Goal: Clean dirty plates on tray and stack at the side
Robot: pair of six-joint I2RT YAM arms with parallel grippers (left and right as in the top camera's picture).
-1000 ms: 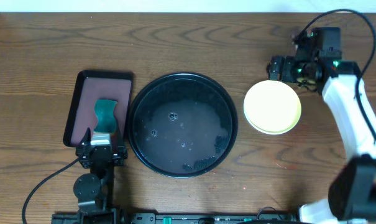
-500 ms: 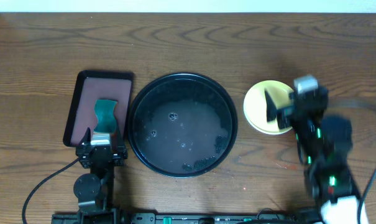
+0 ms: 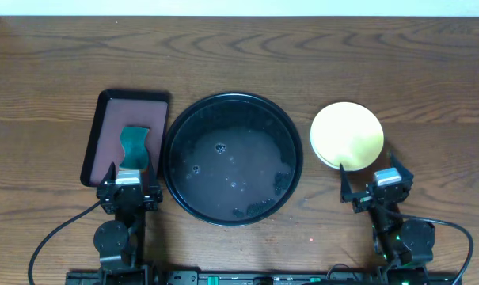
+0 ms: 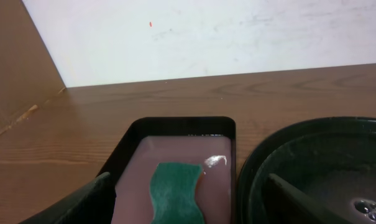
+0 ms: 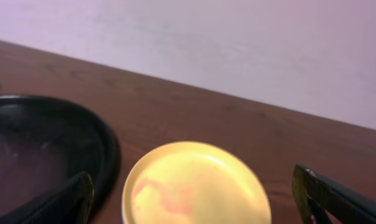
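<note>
The yellow plate (image 3: 347,135), faintly smeared red, rests on the bench (image 3: 302,55) just right of the black tray (image 3: 199,142). It lies just beyond the right end effector (image 3: 371,174), untouched, and that end effector's fingers are spread wide. The left end effector (image 3: 131,177), also spread, hangs at the near end of the green sponge (image 3: 134,142) in the maroon tray (image 3: 116,119).

Pale yellow round plate (image 5: 197,186) ahead of right pincer (image 5: 192,175): near rim cut off at frame bottom, underside hidden.
</note>
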